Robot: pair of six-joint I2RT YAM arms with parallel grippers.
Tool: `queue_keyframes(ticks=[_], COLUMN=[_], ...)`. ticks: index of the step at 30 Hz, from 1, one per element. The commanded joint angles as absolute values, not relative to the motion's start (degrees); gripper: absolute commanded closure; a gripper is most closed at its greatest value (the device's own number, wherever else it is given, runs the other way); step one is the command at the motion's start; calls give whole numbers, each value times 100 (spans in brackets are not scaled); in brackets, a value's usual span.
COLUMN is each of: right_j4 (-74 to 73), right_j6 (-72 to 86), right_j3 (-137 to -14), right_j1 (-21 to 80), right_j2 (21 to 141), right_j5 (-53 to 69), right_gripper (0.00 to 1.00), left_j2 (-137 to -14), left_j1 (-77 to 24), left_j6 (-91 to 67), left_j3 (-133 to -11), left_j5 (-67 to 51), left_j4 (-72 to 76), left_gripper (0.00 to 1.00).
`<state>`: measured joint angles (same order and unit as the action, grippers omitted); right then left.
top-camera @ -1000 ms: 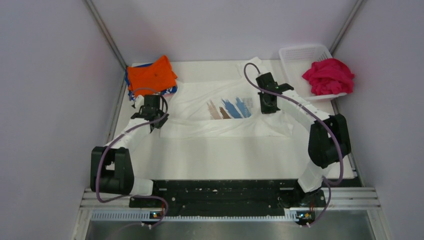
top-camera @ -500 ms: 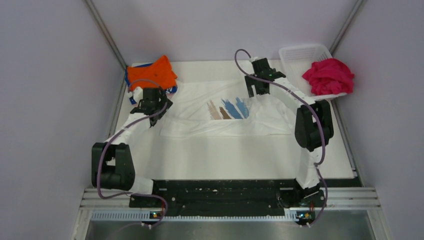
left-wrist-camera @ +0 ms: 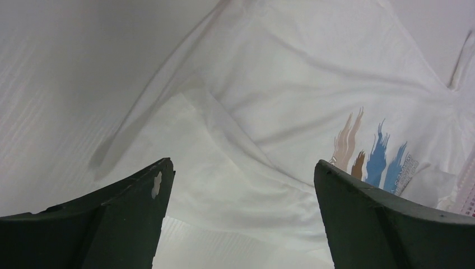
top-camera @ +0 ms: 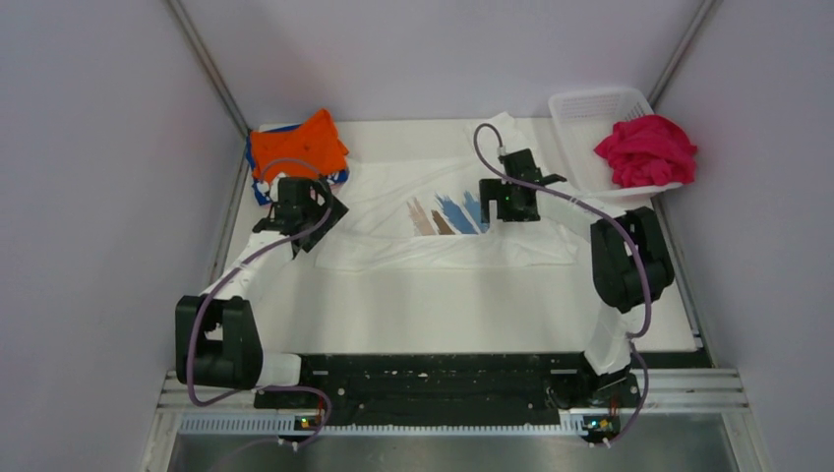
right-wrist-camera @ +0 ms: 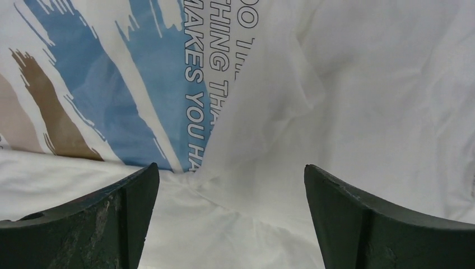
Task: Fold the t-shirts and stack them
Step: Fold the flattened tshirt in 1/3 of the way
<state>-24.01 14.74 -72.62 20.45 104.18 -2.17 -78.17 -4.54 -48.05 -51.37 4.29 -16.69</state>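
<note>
The white t-shirt (top-camera: pixel 443 246) with its blue and brown brush-stroke print (top-camera: pixel 447 212) lies spread and wrinkled on the table's middle. My left gripper (top-camera: pixel 313 214) hovers open over its left edge, nothing between the fingers; in the left wrist view the left gripper (left-wrist-camera: pixel 242 163) frames bare cloth (left-wrist-camera: pixel 280 84). My right gripper (top-camera: pixel 506 206) hangs open just right of the print; the right gripper (right-wrist-camera: pixel 231 167) stands over a fold of the white tee (right-wrist-camera: pixel 364 101) beside the printed lettering (right-wrist-camera: pixel 112 73). An orange tee (top-camera: pixel 295 147) lies folded on a blue-patterned one (top-camera: pixel 258 189). A magenta-pink tee (top-camera: pixel 646 149) is bunched in the basket.
The white mesh basket (top-camera: pixel 590 103) stands at the back right corner. The orange and blue stack sits at the back left corner. Grey walls close in both sides. The black arm mounting rail (top-camera: pixel 433 379) runs along the near edge.
Both grippers went from shut to open and let go of the white tee. The left gripper shifted a little toward the back. The right gripper swung back, then settled left, beside the print.
</note>
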Motion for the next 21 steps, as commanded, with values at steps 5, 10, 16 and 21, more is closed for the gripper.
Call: queue_keyframes(ticks=[5, 10, 16, 21], right_j4=[-1598, -1782, -1944, -1914], right_j6=[1725, 1725, 1583, 1752], right_j3=[-8323, -9290, -9535, -8695], right_j1=[2131, 2236, 2374, 2322], right_j2=[11318, 11872, 11785, 11062], right_j5=[516, 504, 229, -282], right_gripper=[1, 1, 1, 1], left_j2=[-7681, -7600, -7533, -7799], left_j1=[-439, -439, -439, -447], left_j6=[-4756, -4797, -4765, -4657], left_j3=[-5010, -5061, -5139, -5263], left_j5=[472, 496, 503, -146], left_j4=[-1809, -1824, -1926, -1592], left_gripper=[1, 1, 1, 1])
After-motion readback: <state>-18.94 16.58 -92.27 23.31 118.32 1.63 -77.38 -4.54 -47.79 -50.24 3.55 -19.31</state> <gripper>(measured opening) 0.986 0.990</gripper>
